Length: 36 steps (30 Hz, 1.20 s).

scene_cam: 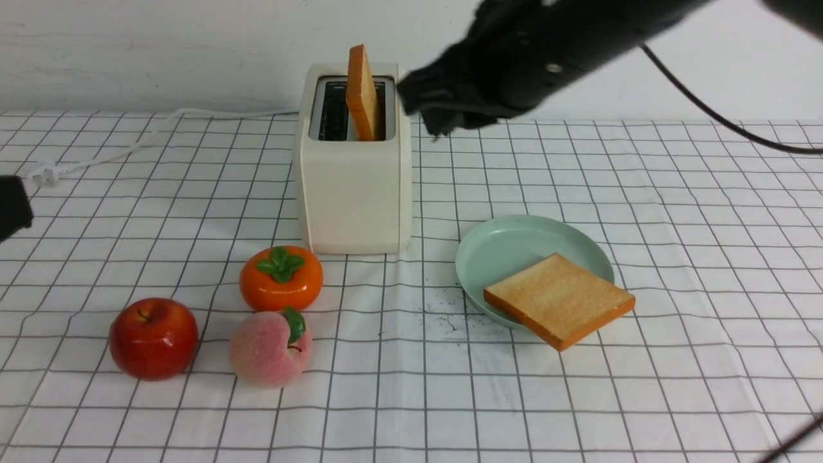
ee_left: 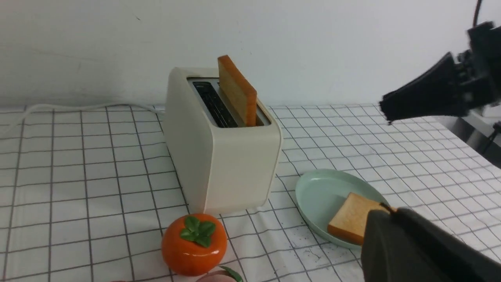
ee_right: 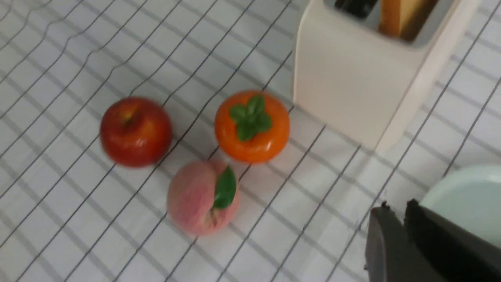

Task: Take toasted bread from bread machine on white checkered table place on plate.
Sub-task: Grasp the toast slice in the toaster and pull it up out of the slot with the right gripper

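Golden toast [scene_cam: 362,93] stands in the toaster [scene_cam: 352,193] just off my right gripper [scene_cam: 421,106], jaw gap I cannot tell. I'd straddle its faces, then lift straight. My left gripper [ee_left: 385,209]: jaws pressed together.

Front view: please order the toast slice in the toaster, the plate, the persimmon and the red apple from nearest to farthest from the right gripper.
From the right gripper:
1. Toast slice, upright in the toaster, just left of the gripper.
2. Plate, lower, on the right side.
3. Persimmon, before the toaster's left corner.
4. Red apple, front left, farthest.
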{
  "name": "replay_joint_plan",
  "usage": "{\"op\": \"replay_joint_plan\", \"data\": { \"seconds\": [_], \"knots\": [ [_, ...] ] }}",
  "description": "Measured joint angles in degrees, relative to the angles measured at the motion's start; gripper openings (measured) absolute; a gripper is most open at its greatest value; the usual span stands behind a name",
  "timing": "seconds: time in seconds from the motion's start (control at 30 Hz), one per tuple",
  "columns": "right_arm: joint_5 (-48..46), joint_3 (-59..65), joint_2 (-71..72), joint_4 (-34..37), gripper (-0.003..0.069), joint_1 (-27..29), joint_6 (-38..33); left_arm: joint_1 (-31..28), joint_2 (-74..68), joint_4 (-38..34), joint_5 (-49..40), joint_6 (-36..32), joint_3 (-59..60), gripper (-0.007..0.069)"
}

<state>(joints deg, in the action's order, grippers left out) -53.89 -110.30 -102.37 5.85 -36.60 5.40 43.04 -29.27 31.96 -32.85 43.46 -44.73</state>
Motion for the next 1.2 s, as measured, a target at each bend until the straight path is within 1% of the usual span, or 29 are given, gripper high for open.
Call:
{"op": "replay_joint_plan", "data": {
  "seconds": [0.03,0.07,0.13,0.17,0.2,0.3,0.33,0.37,0.4,0.43,0.5,0.53,0.6,0.67,0.8,0.83,0.93,0.97,1.0,1.1,1.2],
  "knots": [
    [0.30,-3.52,-2.44,-2.26,0.0118,-0.45,1.39,0.00,0.17,1.05,-0.01,0.74,0.07,-0.0013],
    [0.58,-8.88,-7.65,-5.45,0.0174,-1.06,3.91,0.00,0.36,2.37,-0.01,1.56,0.07,-0.0013],
    [0.81,-14.74,-12.91,-8.77,0.0263,-1.15,7.17,0.00,0.36,3.06,0.25,2.13,0.12,-0.0013],
    [1.03,-16.75,-14.36,-9.94,0.0302,-1.15,8.31,0.00,0.36,3.25,0.36,2.26,0.12,-0.0013],
    [1.87,-19.40,-17.40,-11.39,0.0358,-1.10,9.86,0.00,0.36,3.32,0.66,2.34,0.12,-0.0013],
    [4.88,-23.13,-21.60,-13.62,0.0464,-1.10,12.03,0.00,0.36,2.99,1.05,2.41,0.12,-0.0013],
    [7.55,-24.21,-23.16,-14.89,0.0496,-1.10,12.69,0.00,0.42,2.59,1.05,2.46,0.12,-0.0013],
    [9.61,-24.58,-24.23,-15.99,0.0512,-1.10,13.45,0.00,0.42,2.21,0.98,2.51,0.12,-0.0013],
    [9.61,-24.64,-24.41,-16.19,0.0514,-1.10,13.61,0.00,0.42,2.02,0.98,2.52,0.12,-0.0013],
    [12.46,-24.83,-25.70,-17.85,0.0521,-1.10,15.37,0.00,0.46,1.35,0.98,2.52,0.12,-0.0013],
    [14.40,-24.96,-26.84,-19.76,0.0517,-1.10,17.31,0.00,0.46,0.86,0.98,2.52,0.12,-0.0013],
    [16.65,-24.96,-28.26,-22.11,0.0496,-1.10,19.50,0.00,0.46,0.50,0.93,2.52,0.12,-0.0013],
    [19.13,-24.96,-29.58,-24.70,0.0472,-1.10,21.13,0.00,0.46,0.39,0.93,2.52,0.12,-0.0013],
    [21.88,-24.96,-31.20,-28.02,0.0430,-1.04,23.40,0.00,0.46,0.39,0.99,2.52,0.12,-0.0013],
    [24.02,-24.96,-33.84,-34.21,0.0330,-0.43,29.40,0.00,0.46,0.32,1.03,2.10,0.12,-0.0013],
    [24.08,-24.96,-33.95,-34.78,0.0321,-0.37,29.99,0.00,0.46,0.32,1.03,2.01,0.12,-0.0013],
    [24.35,-24.96,-35.04,-39.16,0.0225,0.22,33.33,0.00,0.46,0.32,1.03,0.33,0.12,-0.0013],
    [24.67,-24.96,-35.15,-39.93,0.0190,0.22,34.16,0.00,0.46,0.32,1.03,0.05,0.12,-0.0013],
    [24.91,-24.96,-35.15,-40.16,0.0185,0.22,34.29,0.00,0.46,0.32,1.03,0.06,0.12,-0.0013],
    [26.65,-24.96,-35.33,-41.27,0.0115,0.17,35.57,0.00,0.46,0.32,0.98,-0.12,0.12,-0.0013],
    [27.83,-24.96,-35.23,-41.67,0.0113,0.17,35.69,0.00,0.46,0.27,0.98,-0.23,0.12,-0.0013]
  ]
}}
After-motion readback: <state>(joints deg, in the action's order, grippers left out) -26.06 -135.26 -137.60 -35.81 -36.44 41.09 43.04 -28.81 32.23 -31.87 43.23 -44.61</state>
